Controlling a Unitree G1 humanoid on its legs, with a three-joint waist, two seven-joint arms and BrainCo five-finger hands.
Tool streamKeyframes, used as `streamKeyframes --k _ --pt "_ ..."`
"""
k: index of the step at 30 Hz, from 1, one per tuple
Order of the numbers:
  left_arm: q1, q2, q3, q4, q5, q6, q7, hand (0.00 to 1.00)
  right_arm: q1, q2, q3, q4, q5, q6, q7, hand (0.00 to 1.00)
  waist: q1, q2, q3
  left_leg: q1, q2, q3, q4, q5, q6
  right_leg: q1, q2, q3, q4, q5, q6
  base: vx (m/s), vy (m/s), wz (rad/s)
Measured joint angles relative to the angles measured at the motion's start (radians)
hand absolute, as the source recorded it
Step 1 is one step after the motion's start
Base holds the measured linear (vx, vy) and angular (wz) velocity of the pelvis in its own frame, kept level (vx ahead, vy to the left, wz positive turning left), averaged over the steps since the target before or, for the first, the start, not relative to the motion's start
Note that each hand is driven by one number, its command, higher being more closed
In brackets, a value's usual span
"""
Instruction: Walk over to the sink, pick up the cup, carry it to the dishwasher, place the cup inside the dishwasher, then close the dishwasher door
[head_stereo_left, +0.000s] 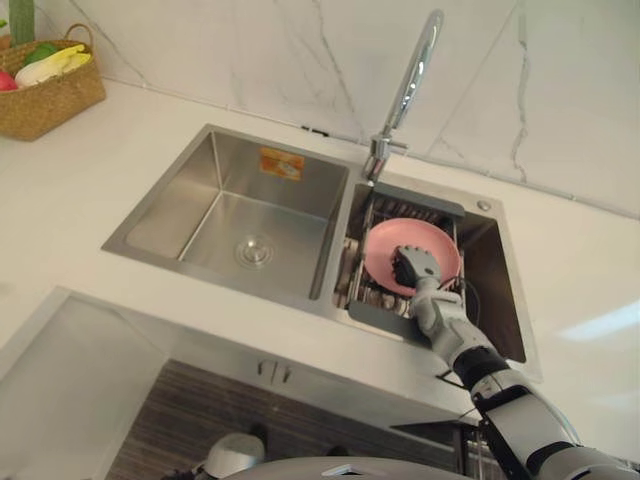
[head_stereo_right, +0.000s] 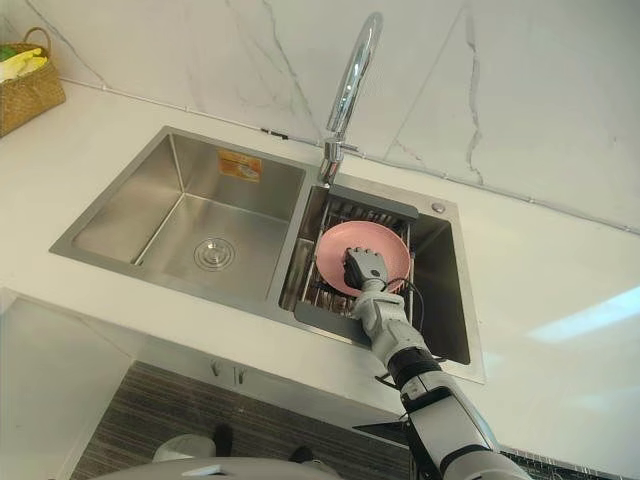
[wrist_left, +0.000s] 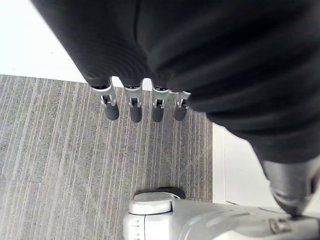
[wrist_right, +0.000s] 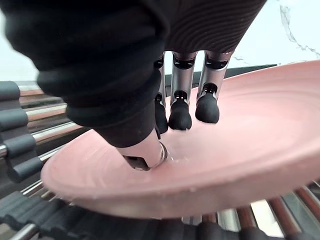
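Outstretched, the right hand (head_stereo_left: 413, 268) lies on the upper face of a round, shallow pink plate (head_stereo_left: 385, 248). Its dark fingertips (wrist_right: 179, 117) press down on the plate and the thumb (wrist_right: 145, 156) is set down apart from them. Nothing is pinched between them, and they are not curled round the rim, so the hand is spread on the plate rather than clamped to it.

A broad white countertop (head_stereo_left: 90, 190) runs under a marble-veined wall. Sunk into it is a double-basin stainless steel sink (head_stereo_left: 215, 185), with a tall chrome gooseneck faucet (head_stereo_left: 412, 75) standing on its back edge between the basins. A dark-framed wire drying rack (head_stereo_left: 378, 318) fills much of the right basin, and the plate lies tilted on its bars. A woven wicker basket (head_stereo_left: 45, 95) of produce stands on the counter, well apart from the sink.

The left hand (wrist_left: 132, 107) hangs idle over grey striped flooring (wrist_left: 60, 165), its fingers straight and holding nothing.

The task names a cup, but the thing under the hand is this plate, and it is not yet gripped or lifted. Judging from that, only the walk to the sink is done. A firm hold, the carry, the loading into the dishwasher and the closing of its door are all left.
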Motion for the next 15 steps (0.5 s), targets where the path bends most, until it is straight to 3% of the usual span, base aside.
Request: streamKeyframes --k 7,10,15 --pt "0.000 0.000 0.000 0.000 0.013 -0.001 0.002 0.00 0.001 0.000 -0.012 0.000 0.157 -0.013 -0.003 0.00 -0.003 0.000 0.000 0.002 0.000 0.003 0.000 0.000 -0.001 -0.002 -0.002 0.003 0.007 0.000 0.000 0.00 0.000 0.00" --pt "0.001 -0.001 0.000 -0.001 0.016 -0.001 0.002 0.00 0.013 0.002 -0.074 -0.005 0.215 -0.030 -0.024 0.00 -0.005 0.000 0.000 0.003 0.000 0.008 0.000 0.000 0.000 -0.004 -0.002 0.010 0.010 0.000 0.000 0.00 0.000 -0.06" --pt "0.013 -0.001 0.003 -0.002 0.018 0.000 0.003 0.00 0.038 0.002 -0.184 -0.216 0.270 -0.045 -0.042 0.00 -0.038 0.000 -0.001 0.018 0.003 0.037 0.000 -0.004 0.002 -0.007 0.000 0.046 0.012 0.002 -0.002 0.00 0.004 -0.19"
